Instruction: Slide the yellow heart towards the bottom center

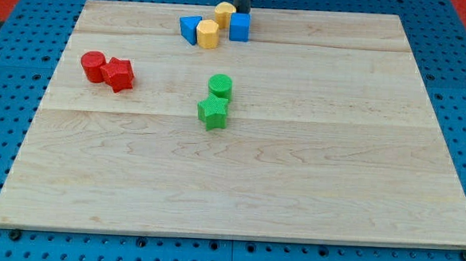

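Observation:
Four blocks cluster at the view's top centre: a blue triangle [190, 27], a yellow hexagon-like block [208, 34], a blue cube [239, 26] and a second yellow block [224, 12] behind them. This second block is probably the heart, but it is partly hidden. My dark rod comes down from the view's top edge. My tip [241, 12] sits just behind the blue cube and right next to the rear yellow block's right side. I cannot tell whether it touches either one.
A red cylinder [93, 65] and a red block [119, 75] stand together at the view's left. A green cylinder [220, 86] and a green star [212, 112] stand together near the middle. The wooden board [294, 190] lies on a blue pegboard.

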